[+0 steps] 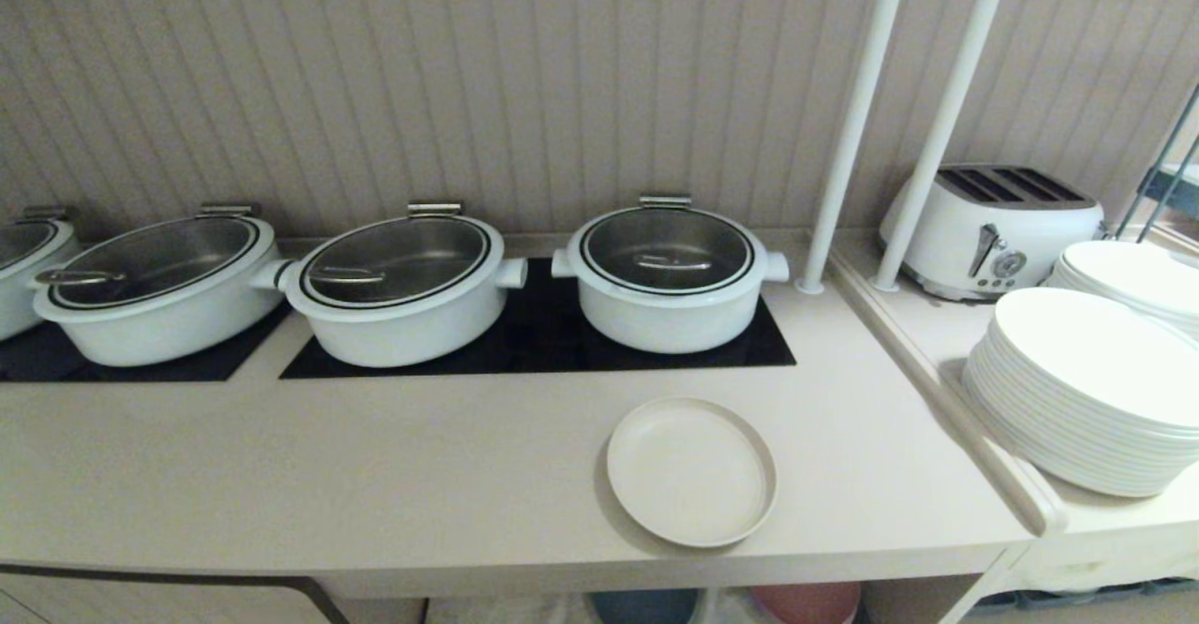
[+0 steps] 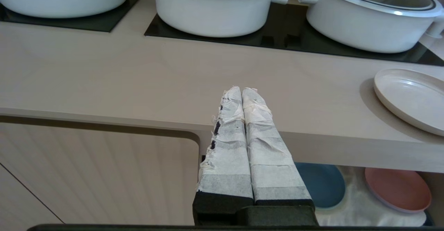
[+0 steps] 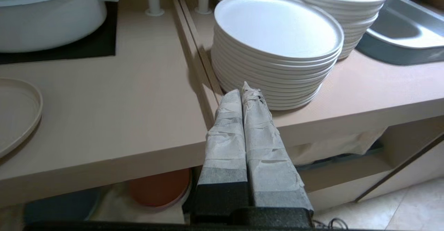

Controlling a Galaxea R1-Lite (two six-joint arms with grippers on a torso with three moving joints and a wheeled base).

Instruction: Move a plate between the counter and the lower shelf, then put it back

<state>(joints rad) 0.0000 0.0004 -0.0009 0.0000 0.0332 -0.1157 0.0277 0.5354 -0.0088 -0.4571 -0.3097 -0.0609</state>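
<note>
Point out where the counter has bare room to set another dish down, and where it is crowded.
The counter is bare along its whole front strip, from the left end to the plate, between the pots and the front edge. A smaller bare patch lies between the plate and the raised divider. The back is crowded with pots; the side ledge is filled by stacked white plates and a toaster.

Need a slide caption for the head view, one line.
Cream plate sits alone near the counter front edge before four lidded white pots, stacked white plates and toaster on the side ledge.
</note>
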